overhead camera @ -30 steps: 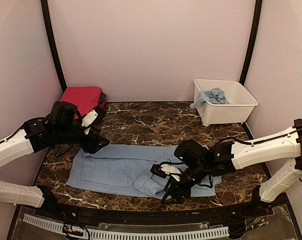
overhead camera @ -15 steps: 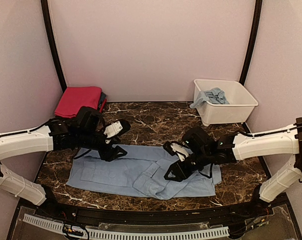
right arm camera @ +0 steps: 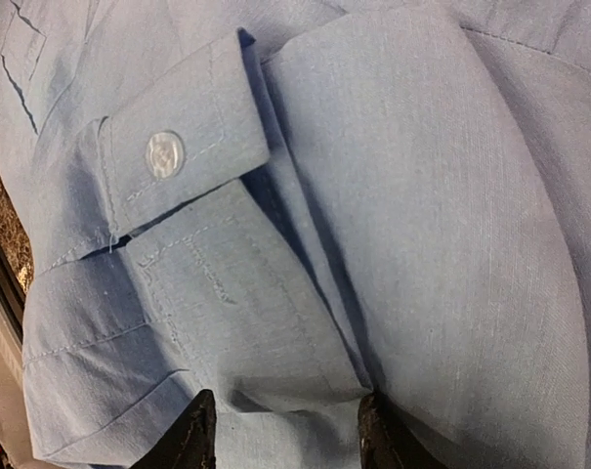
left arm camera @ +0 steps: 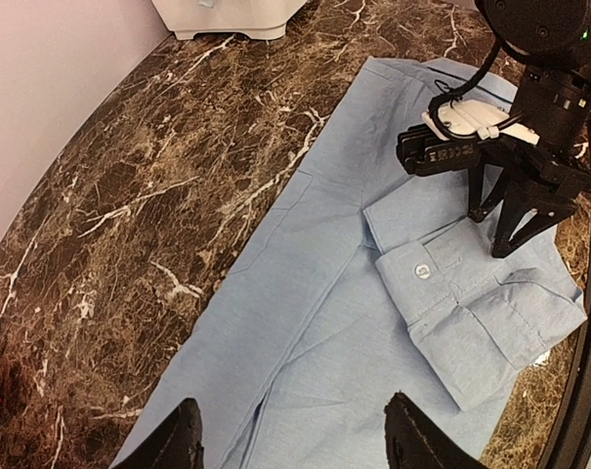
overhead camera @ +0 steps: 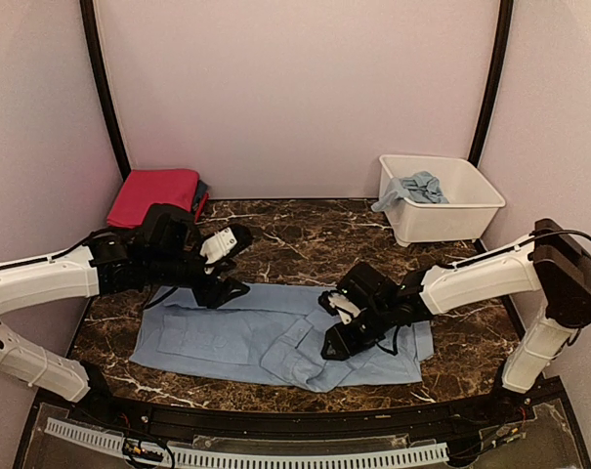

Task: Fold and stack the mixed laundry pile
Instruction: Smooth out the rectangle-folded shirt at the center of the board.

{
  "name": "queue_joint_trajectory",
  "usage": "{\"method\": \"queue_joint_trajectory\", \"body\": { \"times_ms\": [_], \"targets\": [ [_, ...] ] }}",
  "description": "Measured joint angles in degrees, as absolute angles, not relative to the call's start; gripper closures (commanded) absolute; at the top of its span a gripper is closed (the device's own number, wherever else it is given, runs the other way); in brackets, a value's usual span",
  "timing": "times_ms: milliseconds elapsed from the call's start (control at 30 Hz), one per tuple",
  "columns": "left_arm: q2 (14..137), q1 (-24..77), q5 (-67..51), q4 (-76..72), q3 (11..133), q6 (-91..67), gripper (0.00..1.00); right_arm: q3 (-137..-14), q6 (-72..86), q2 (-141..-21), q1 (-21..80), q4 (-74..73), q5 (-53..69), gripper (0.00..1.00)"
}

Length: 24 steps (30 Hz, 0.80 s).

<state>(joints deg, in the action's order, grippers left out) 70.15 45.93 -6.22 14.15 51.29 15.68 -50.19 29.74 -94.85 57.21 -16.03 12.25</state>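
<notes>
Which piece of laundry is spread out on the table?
The pale blue shirt with the buttoned cuff. The pink piece lies folded at the back left; the other blue garment is bunched in the white tub.

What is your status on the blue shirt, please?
Left gripper jaws open, empty, above the shirt. Right gripper jaws open astride the folded sleeve. Shirt spread out, its sleeve lying rumpled on it.

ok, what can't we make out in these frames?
- Top view: tub wall hides most of the blue cloth inside; piece count unclear.
- Top view: dark piece mostly hidden behind the magenta stack.
- Right wrist view: fingertips cut off by bottom edge; contact with the shirt unclear.
</notes>
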Motion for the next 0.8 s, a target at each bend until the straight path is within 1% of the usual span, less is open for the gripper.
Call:
{"method": "queue_joint_trajectory", "body": {
  "times_ms": [33, 100, 133, 233, 267, 300, 433, 633, 800],
  "targets": [
    [70.02, 45.93, -6.11, 13.89, 51.27, 15.7, 0.37, -50.61, 29.95, -95.61, 57.19, -15.59, 12.45, 0.57],
    [69.52, 45.93, -5.93, 13.3, 51.16, 15.7, 0.37, -51.11, 30.22, -96.38, 57.04, -14.7, 12.88, 0.66],
    [69.19, 45.93, -5.82, 13.28, 51.13, 15.7, 0.37, -51.37, 30.81, -96.64, 56.93, -14.24, 13.17, 0.71],
    [68.4, 45.93, -5.21, 12.84, 50.81, 15.84, 0.37, -51.99, 31.09, -96.79, 56.82, -13.04, 13.74, 0.92],
    [68.2, 45.93, -5.06, 12.62, 50.65, 15.88, 0.37, -52.23, 31.11, -96.79, 56.82, -12.73, 13.91, 0.98],
    [68.03, 45.93, -4.95, 12.43, 50.46, 15.9, 0.37, -52.42, 31.07, -96.79, 56.8, -12.36, 14.09, 1.0],
    [67.44, 45.93, -4.95, 11.92, 49.65, 16.08, 0.36, -52.62, 30.22, -95.83, 56.69, -11.44, 14.63, 1.0],
    [66.37, 46.09, -8.25, 11.14, 48.1, 17.74, 0.35, -53.19, 24.67, -90.19, 58.78, -9.34, 15.38, 1.0],
    [58.37, 49.93, -11.84, 8.69, 42.94, 22.72, 0.34, -55.81, 18.37, -88.44, 62.92, -7.77, 16.08, 1.0]
  ]
}}
